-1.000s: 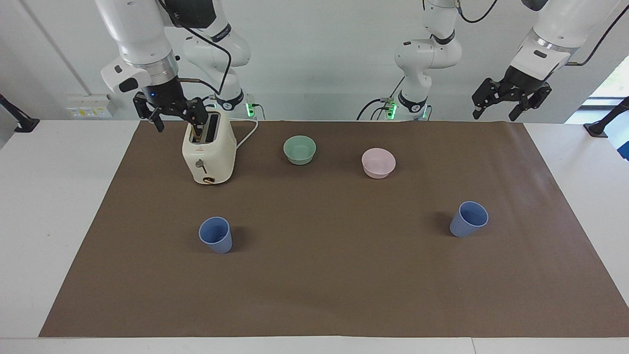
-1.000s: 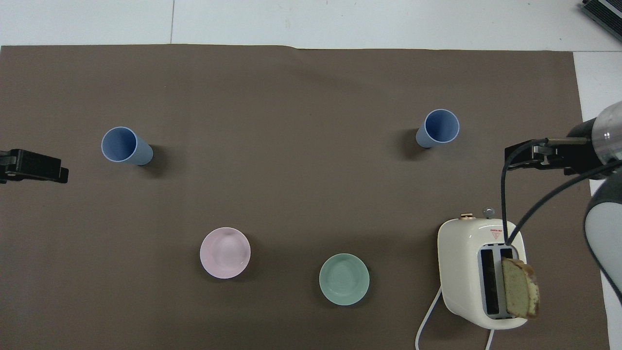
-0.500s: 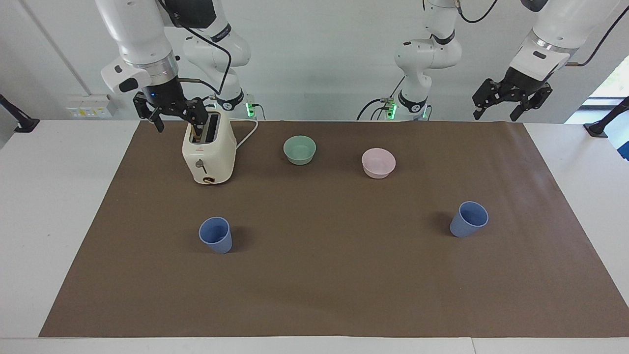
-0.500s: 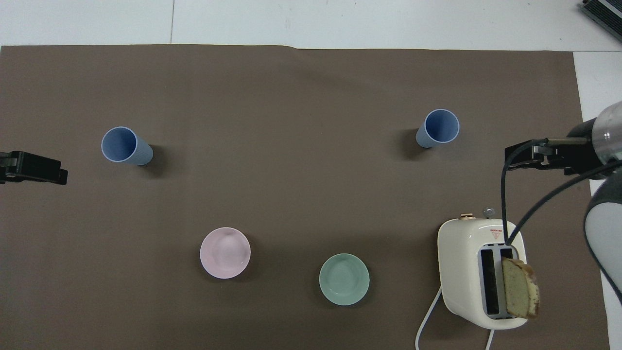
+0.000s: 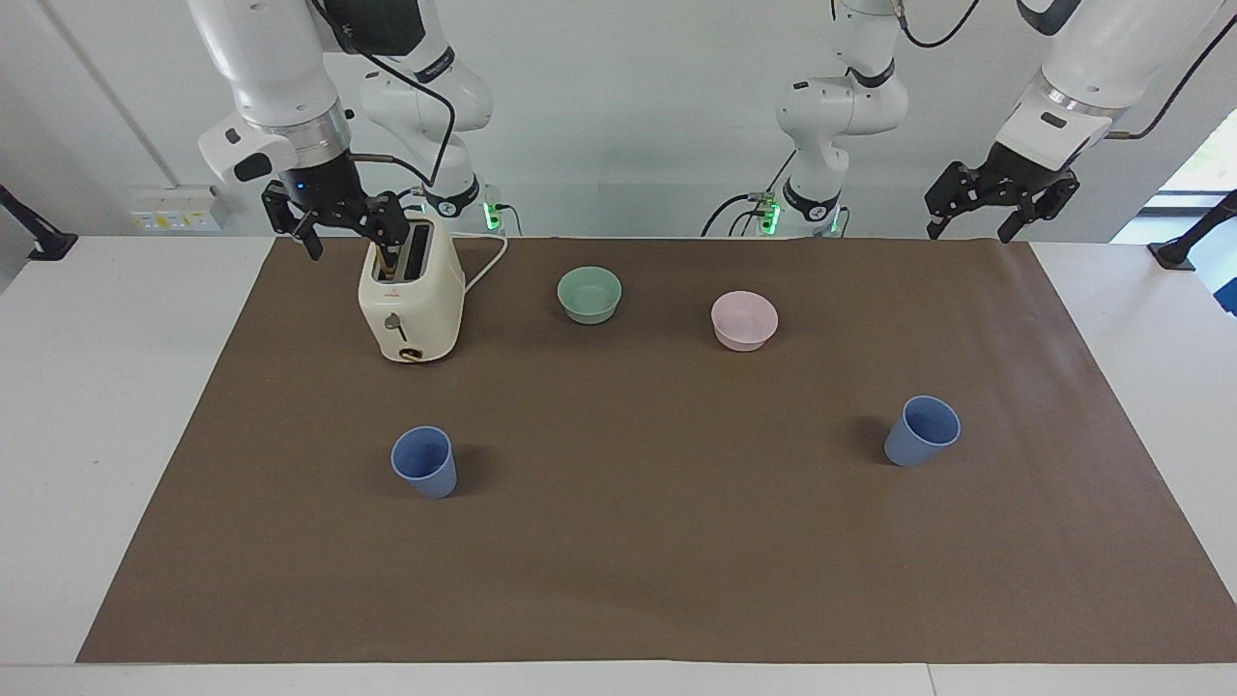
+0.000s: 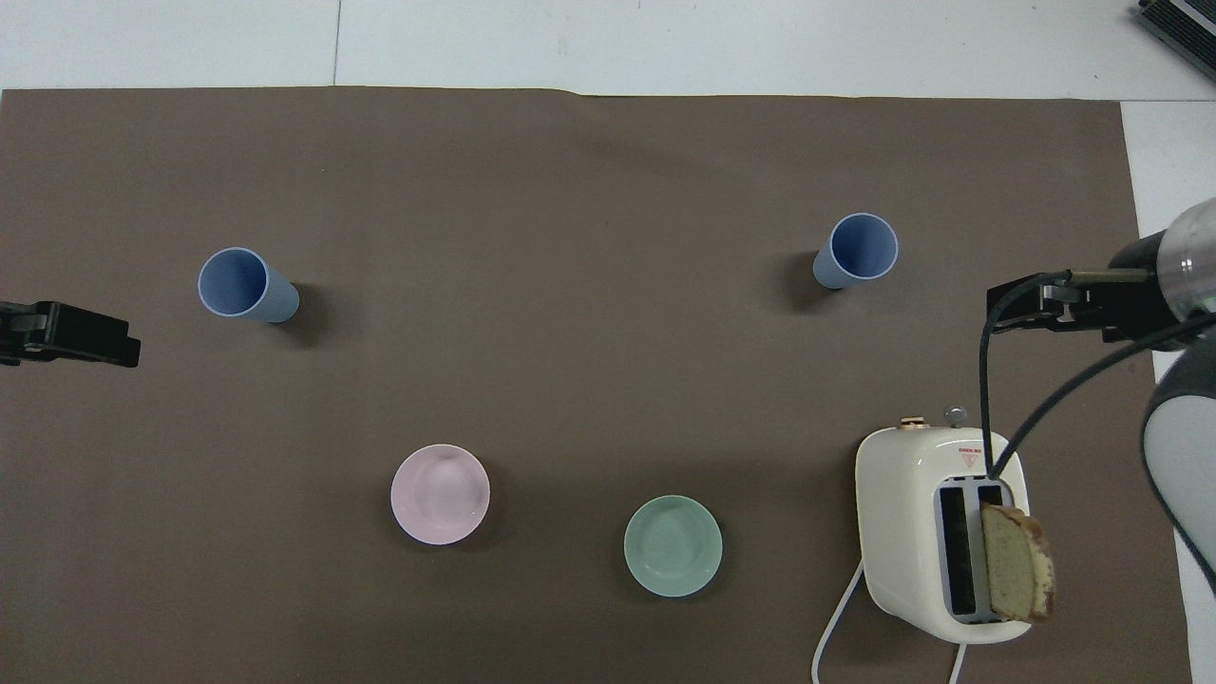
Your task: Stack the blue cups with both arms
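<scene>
White walls are backing a white table (image 5: 106, 406) on which a brown mat (image 5: 638, 541) is covering the working area. Two blue cups are standing upright and well apart on this mat, mouths up, farther from the robots than every other item: one blue cup (image 5: 424, 461) at the right arm's end, at roughly 8 o'clock from the mat's centre in the facing view, and the other blue cup (image 5: 922, 430) at the left arm's end, at roughly 3 o'clock. This spacing is apparently giving each arm its own cup to collect, and neither cup is yet being touched. A green bowl (image 5: 589, 294) and a pink bowl (image 5: 744, 320) are sitting between the cups and the robots, near 12 o'clock, apart from each other. A cream toaster (image 5: 411, 302) is standing at about 10 o'clock with a slice of bread (image 6: 1016, 575) protruding from its slot. The right gripper (image 5: 338, 224) is hanging over the mat between the toaster and the row of cups, wrist pointing down, fingers spread and holding nothing. The left gripper (image 5: 981, 205) is hanging raised over the mat's side edge at about 3 o'clock, wrist angled inward and down, fingers likewise spread and holding nothing. Only the left arm is beginning to move; the right arm is still.
</scene>
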Robot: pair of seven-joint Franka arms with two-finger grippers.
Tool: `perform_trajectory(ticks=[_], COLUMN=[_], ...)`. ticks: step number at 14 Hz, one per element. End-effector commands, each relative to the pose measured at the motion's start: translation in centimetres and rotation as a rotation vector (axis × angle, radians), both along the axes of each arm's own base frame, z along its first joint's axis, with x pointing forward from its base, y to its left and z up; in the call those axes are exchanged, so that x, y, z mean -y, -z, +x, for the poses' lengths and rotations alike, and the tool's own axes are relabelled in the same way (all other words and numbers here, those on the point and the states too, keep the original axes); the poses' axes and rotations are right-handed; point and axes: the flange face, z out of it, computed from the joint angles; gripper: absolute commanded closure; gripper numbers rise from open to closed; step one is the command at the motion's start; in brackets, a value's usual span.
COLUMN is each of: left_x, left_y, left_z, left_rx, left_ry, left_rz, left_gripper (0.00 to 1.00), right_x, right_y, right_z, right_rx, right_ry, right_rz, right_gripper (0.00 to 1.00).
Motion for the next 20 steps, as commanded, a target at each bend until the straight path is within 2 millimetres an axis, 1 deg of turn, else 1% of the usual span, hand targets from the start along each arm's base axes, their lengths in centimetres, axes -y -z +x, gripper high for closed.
perform_trajectory(ticks=[1,2,5,7,8,10,11,14,16,17,19,20], left_x=[-0.1,-0.4,-1.3,-3.0,-3.6,-6.2,-7.2,-8.3,-8.2,-7.8,-8.0,-8.0], left_y=[-0.1,-0.2,0.7,2.8,3.9,6.9,8.4,13.3,16.4,17.7,19.8,21.3], left_z=[-0.8,-0.5,0.8,2.3,3.1,5.3,6.5,9.3,10.6,10.9,10.9,11.2], left_rx=[0.017,0.039,0.069,0.088,0.099,0.111,0.124,0.113,0.116,0.111,0.105,0.098], left_ry=[0.013,0.005,-0.02,-0.064,-0.077,-0.123,-0.137,-0.185,-0.266,-0.274,-0.288,-0.3], left_rz=[0.021,0.02,0.015,0.014,0.014,0.01,0.009,0.0,-0.005,-0.009,-0.021,-0.033], left_gripper=[0.0,0.0,0.0,0.0,0.0,0.0,0.0,0.0,0.0,0.0,0.0,0.0], right_x=[0.2,0.2,0.2,0.3,0.3,0.3,0.3,0.2,0.3,0.4,0.5,0.5], right_y=[-0.2,-0.2,-0.3,-0.2,-0.2,-0.2,-0.2,-0.3,-0.3,-0.2,-0.2,-0.2], right_z=[-0.3,-0.3,-0.4,-0.3,-0.3,-0.3,-0.3,-0.3,-0.3,-0.3,-0.3,-0.3], right_rx=[0.006,0.006,0.006,0.006,0.008,0.008,0.008,0.009,0.009,0.008,0.006,0.008], right_ry=[-0.012,-0.012,-0.015,-0.017,-0.015,-0.014,-0.014,-0.015,-0.014,-0.015,-0.014,-0.014], right_rz=[-0.001,-0.001,-0.001,-0.001,-0.001,-0.001,-0.001,-0.001,-0.001,-0.001,-0.001,-0.001], right_gripper=[0.0,0.0,0.0,0.0,0.0,0.0,0.0,0.0,0.0,0.0,0.0,0.0])
